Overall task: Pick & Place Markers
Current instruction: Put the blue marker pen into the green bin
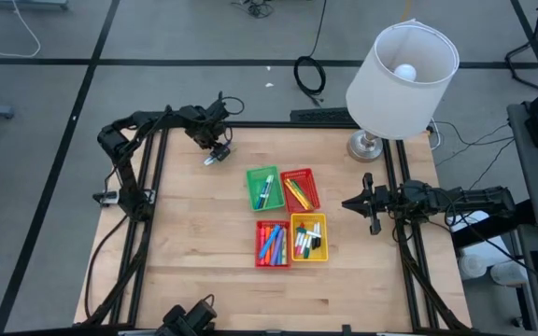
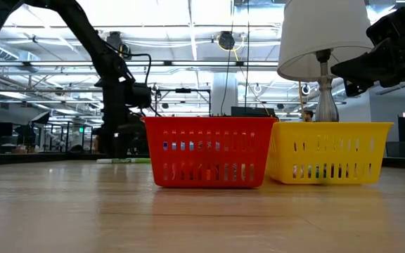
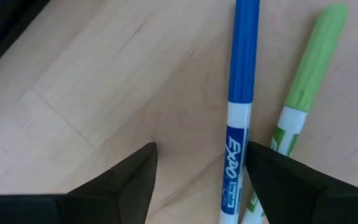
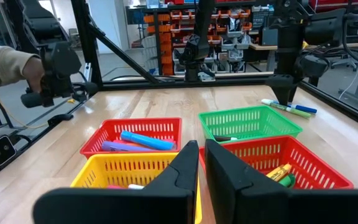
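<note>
The left pincer (image 3: 197, 180), spread wide, hangs over the far-left worktop (image 1: 204, 280). The blue marker (image 3: 240, 106) lies between its fingers, pointing ahead; a green marker (image 3: 297, 112) just beside it. The right pincer (image 4: 201, 168) waits, pressed together.

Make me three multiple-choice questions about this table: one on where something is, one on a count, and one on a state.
1. Where do the loose blue marker and green marker lie?
A. in the yellow basket
B. on the bare wood under the left pincer
C. beside the lamp base

2. How many small baskets stand together mid-table?
A. two
B. six
C. four

3. How is the right pincer?
A. shut, holding nothing
B. wide open
C. shut on a marker

Answers: 1 B, both lie on the wood under the open left pincer; 2 C, green, red, red and yellow; 3 A, its fingers meet with nothing between.
</note>
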`<action>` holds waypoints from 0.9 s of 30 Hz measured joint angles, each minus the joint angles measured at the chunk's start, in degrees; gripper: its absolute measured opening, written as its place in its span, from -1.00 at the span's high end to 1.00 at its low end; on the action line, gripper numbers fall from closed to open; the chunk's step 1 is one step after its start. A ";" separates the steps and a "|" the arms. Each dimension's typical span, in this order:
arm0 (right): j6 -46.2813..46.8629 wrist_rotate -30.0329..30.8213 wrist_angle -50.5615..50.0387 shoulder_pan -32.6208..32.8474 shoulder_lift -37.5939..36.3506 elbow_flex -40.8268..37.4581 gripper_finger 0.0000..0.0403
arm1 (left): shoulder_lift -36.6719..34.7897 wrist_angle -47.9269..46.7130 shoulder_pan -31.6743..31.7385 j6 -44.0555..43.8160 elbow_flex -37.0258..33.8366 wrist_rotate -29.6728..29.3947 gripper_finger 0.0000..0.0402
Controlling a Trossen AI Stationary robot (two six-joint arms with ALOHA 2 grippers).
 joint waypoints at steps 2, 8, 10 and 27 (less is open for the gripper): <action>0.00 0.01 0.00 0.00 0.01 0.02 0.91 | -0.02 0.42 -0.06 -0.42 -0.84 0.14 -0.26; 0.01 0.00 0.00 0.00 0.02 0.02 0.91 | -0.09 0.59 -0.11 -1.90 -1.56 0.84 -0.18; 0.00 0.00 0.00 0.01 0.02 0.02 0.91 | -0.09 0.66 -0.09 -1.96 -1.58 1.03 -0.14; -0.01 0.00 0.00 0.00 0.00 0.00 0.91 | -0.09 1.93 -1.55 -3.37 -1.76 1.50 0.34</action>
